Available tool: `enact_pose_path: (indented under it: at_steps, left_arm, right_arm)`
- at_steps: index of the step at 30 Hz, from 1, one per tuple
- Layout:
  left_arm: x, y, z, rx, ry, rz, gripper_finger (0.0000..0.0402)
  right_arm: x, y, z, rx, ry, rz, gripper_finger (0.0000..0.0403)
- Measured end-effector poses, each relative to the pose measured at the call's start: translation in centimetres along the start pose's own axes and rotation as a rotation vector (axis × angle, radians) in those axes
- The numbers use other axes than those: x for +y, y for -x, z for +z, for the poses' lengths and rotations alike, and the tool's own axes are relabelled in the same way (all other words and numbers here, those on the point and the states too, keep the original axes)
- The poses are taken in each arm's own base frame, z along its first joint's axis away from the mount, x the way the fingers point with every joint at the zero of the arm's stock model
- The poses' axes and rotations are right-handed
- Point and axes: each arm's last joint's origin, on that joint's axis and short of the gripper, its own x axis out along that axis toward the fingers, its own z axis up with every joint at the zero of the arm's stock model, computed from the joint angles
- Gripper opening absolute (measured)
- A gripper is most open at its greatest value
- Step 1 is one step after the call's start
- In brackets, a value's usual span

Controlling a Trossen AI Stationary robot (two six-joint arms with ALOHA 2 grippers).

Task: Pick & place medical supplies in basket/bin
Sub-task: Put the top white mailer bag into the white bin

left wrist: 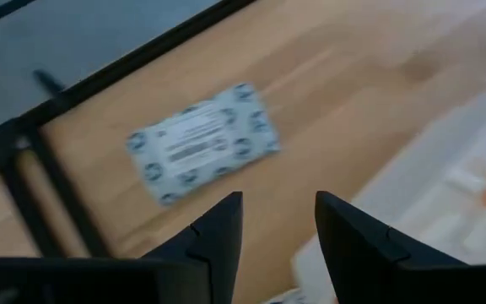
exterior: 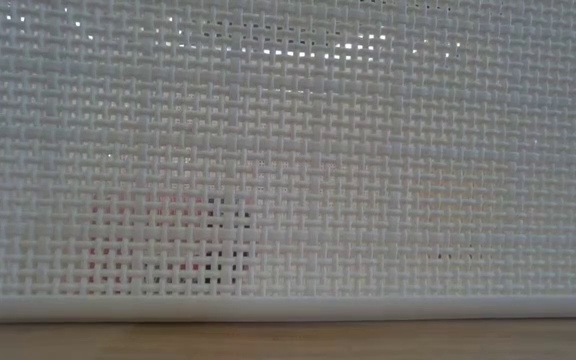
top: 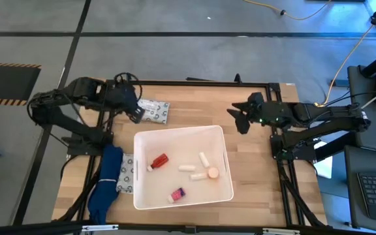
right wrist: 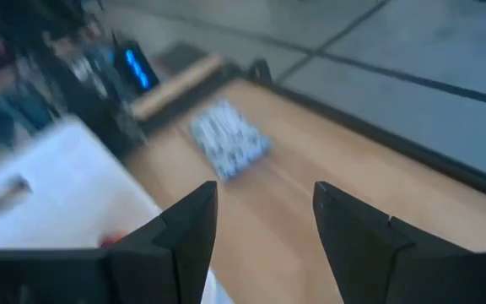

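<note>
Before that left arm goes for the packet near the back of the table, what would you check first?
1. Left gripper empty, jaws apart: ok.
2. Patterned packet lying flat on the table, clear of the white tub: ok.
3. Packet ahead of the left jaws, nothing lying between them: ok.
4. Right gripper out of the way, on the other side of the tub: ok.
5. Room in the tub for another item: ok, much of the floor is bare.
6. Second packet reachable later: cannot tell, it is partly under a blue cloth.
</note>
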Motion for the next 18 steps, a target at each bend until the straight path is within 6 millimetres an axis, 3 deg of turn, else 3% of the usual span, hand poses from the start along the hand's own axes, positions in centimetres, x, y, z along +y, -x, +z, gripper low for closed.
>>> enact_pose_path:
  at_steps: [8,18]
  left_arm:
    - [4.5,-5.1,0.7,0.153,0.001,0.180,0.0143]
    - [9.0,-14.7,0.6,0.272,0.073,0.234,0.0116]
  right_arm:
    - [-0.3,-1.4,2.6,-0.078,-0.097,0.195,0.0199]
    - [-3.4,-3.6,4.4,-0.118,-0.149,0.131,0.0199]
